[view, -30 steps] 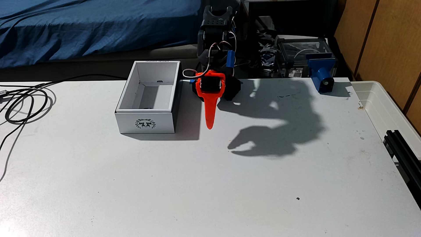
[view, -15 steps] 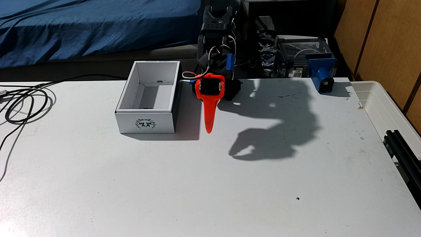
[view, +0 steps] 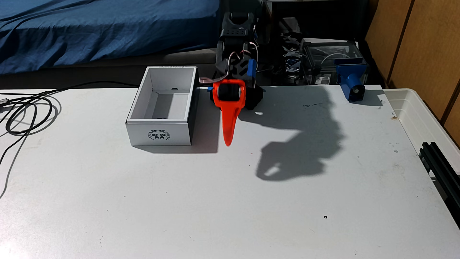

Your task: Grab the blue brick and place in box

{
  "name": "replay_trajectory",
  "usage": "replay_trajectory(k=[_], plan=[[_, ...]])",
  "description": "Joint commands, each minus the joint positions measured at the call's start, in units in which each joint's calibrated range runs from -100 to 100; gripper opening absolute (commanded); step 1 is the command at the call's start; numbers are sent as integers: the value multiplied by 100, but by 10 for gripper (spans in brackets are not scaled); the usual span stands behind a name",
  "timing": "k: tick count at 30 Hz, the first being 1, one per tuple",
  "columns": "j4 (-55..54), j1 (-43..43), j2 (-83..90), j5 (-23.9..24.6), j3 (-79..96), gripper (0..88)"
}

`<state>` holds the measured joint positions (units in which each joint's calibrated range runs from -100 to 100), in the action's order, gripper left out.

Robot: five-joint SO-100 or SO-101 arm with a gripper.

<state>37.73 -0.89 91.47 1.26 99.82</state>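
The box [view: 159, 134] is white cardboard with a dark wreath emblem on its near short side, and it stands open-topped at the table's back left of centre. Low inside it, just behind the near wall, a small dark sliver [view: 160, 117] shows; I cannot tell whether it is the blue brick. My gripper [view: 228, 143] hangs just right of the box, outside it, with its orange finger [view: 229, 119] pointing down at the table. Its shadow [view: 271, 171] on the table shows the two tips meeting around a small gap, with nothing between them.
Black cables [view: 27, 112] loop at the table's left edge. A blue clamp-like mount [view: 352, 82] sits at the back right. A translucent white bin [view: 418, 117] and a black rail [view: 440, 164] border the right edge. A blue sheet [view: 99, 30] lies behind the table.
In the shadow the jaws went from slightly parted to tips touching. The wrist tilted forward a little, the orange finger dropped slightly, and the shadow slid right.
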Motion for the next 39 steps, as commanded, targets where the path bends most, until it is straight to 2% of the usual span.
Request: replay_trajectory(k=[1, 15, 39], plan=[[446, 7, 675, 76, -26, 8], [1764, 37, 853, 39, -151, 8], [1729, 141, 853, 45, -142, 8]])
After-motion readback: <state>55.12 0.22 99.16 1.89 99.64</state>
